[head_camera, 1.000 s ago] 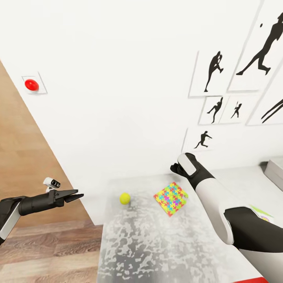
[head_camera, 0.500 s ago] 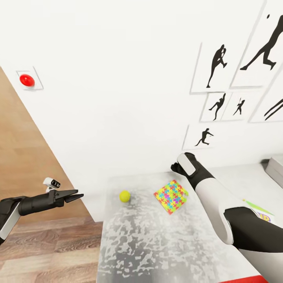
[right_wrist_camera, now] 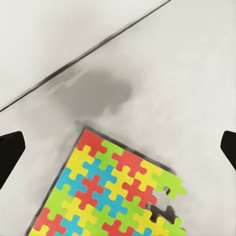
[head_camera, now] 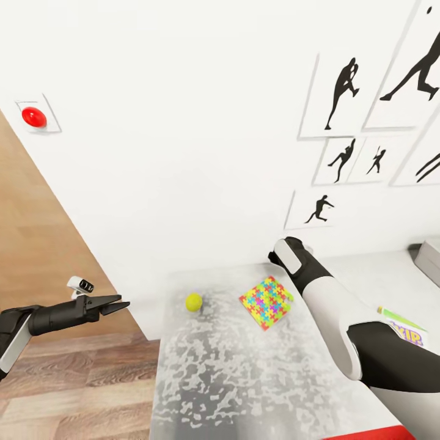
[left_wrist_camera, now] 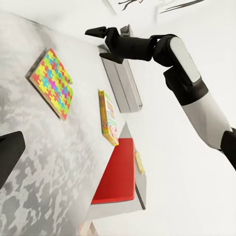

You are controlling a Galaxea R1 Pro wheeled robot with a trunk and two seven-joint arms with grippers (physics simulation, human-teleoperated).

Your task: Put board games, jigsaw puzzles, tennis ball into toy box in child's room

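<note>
The jigsaw puzzle (head_camera: 266, 302) lies flat on the bench (head_camera: 232, 379), with the tennis ball (head_camera: 194, 301) near it on the side toward the bench's end. The right gripper (left_wrist_camera: 101, 34) hangs over the puzzle, fingers spread wide and empty; the left gripper (head_camera: 116, 303) is off the bench, fingers also spread wide, holding nothing. The puzzle looks thin, stiff and light, so an overhanging edge or corner seems the best hold.
</note>
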